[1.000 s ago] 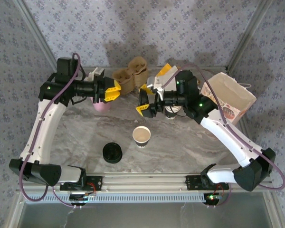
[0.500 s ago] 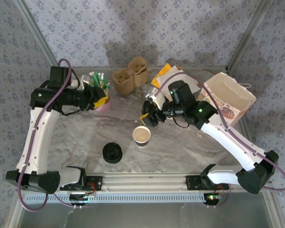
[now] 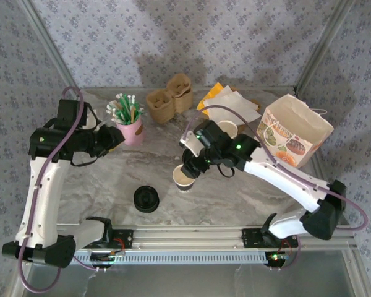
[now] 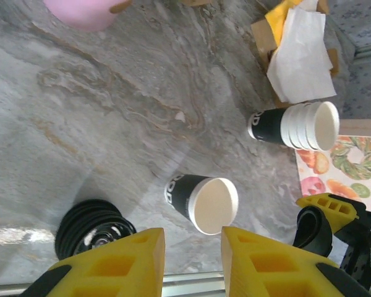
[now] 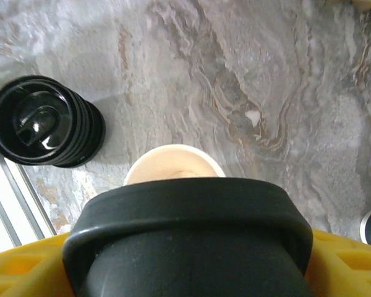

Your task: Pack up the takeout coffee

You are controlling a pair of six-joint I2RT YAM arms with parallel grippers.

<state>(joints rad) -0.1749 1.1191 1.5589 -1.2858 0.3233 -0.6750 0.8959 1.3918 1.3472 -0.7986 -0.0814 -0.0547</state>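
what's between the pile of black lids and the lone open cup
Nothing: only bare marble tabletop lies between the pile of black lids and the open cup. The left wrist view shows this gap plainly.

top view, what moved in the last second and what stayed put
The right claw swung from beside the cup stack to above the open cup, gripping a black lid. The left claw pulled back left from the cardboard carrier, uncovering the pink cup. The open cup, lid pile and bag stayed put.
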